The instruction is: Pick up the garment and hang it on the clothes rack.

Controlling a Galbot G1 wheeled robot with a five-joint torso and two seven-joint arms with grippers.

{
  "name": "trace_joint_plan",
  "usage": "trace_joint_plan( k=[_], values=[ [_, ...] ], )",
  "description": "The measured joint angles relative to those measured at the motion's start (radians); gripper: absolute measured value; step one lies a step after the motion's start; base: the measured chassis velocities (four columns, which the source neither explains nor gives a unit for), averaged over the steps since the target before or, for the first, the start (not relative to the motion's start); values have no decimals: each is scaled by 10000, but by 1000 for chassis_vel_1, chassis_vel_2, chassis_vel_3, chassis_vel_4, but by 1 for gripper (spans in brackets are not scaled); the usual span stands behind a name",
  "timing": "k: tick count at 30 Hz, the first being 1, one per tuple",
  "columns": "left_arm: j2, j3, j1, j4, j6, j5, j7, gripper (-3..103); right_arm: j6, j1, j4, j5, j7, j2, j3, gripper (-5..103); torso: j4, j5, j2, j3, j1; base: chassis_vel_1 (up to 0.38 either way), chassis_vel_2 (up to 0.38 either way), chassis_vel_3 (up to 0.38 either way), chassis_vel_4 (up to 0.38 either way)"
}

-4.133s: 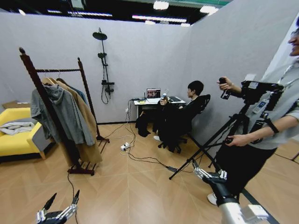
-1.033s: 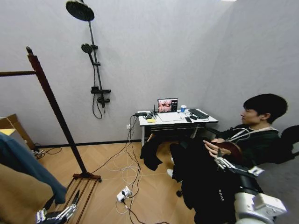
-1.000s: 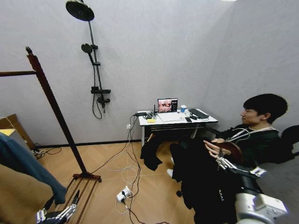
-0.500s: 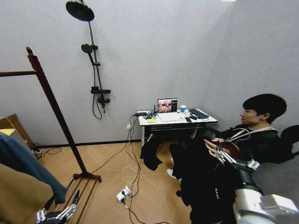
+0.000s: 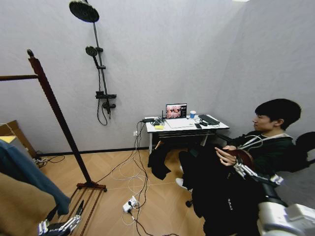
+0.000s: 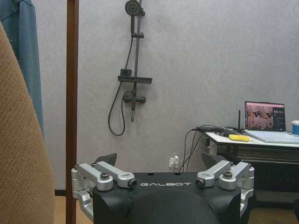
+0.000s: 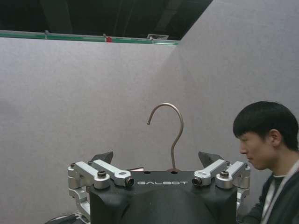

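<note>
Right claw (image 5: 242, 169) is out at the seated person, its fingers spread wide with nothing between them. It sits just beside the person's hand (image 5: 225, 155), which holds the wooden hanger at chest height. In the right wrist view the claw (image 7: 156, 161) has both tips well apart, and the hanger's metal hook (image 7: 169, 130) rises upright in the gap between them, past the tips and touching neither (can't tell how far beyond).

Just below and beside that claw is the garment (image 5: 211, 189), long black soft fabric draped down over the person's lap toward the floor. It's hanging from the hanger, as far as I can tell.

Left claw (image 5: 64, 214) hangs low, well apart from the right one, also spread open and empty. The clothes rack (image 5: 54, 105) is right above it: dark reddish-brown post with a knob on top, its base on the floor just past the fingertips. In the left wrist view the claw (image 6: 159, 162) has that post (image 6: 72, 93) off to one side, with a tan coat (image 6: 21, 154) and a blue jacket (image 6: 28, 56) hanging close by.
</note>
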Motion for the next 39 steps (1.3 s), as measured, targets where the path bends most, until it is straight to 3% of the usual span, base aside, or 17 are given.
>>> trace_joint_plan(
  k=[11, 22, 27, 30, 32, 33, 34, 39],
  values=[
    [0, 0, 0, 0, 0, 0, 0, 100, -460, -411, -201, 365, -425, 36, 223, 100, -2, 0, 0, 0, 0, 0, 0, 0, 0],
    [-1, 0, 0, 0, 0, 0, 0, 100, -848, -145, -1289, 348, -1099, -393, 674, 103, -1, 2, 0, 0, 0, 0, 0, 0, 0],
    [0, 0, 0, 0, 0, 0, 0, 100, -483, 36, -1654, -228, -1441, -546, 492, 90, 0, 1, 0, 0, 0, 0, 0, 0, 0],
    [0, 0, 0, 0, 0, 0, 0, 100, -357, 151, -1713, -615, -1615, -515, 247, 73, -2, 1, -1, 0, 0, 0, 0, 0, 0],
    [-1, 0, 0, 0, -1, 0, 0, 100, -357, 203, -1720, -669, -1619, -513, 174, 73, -1, 0, 0, 0, 0, 0, 0, 0, 0],
    [0, 0, 0, 0, 0, 0, 0, 100, -357, 341, -1772, -830, -1621, -513, 44, 62, -1, 1, 0, 0, 0, 0, 0, 0, 0],
    [0, 0, 0, 0, 0, 0, 0, 100, -357, 341, -1772, -830, -1621, -513, 44, 62, -1, 1, 0, 0, 0, 0, 0, 0, 0],
    [-1, 0, 0, 0, 0, 0, 0, 100, -320, 584, -1833, -1322, -1376, -491, -70, 41, 0, 0, 0, 1, 0, 0, 0, 0, 0]
  ],
)
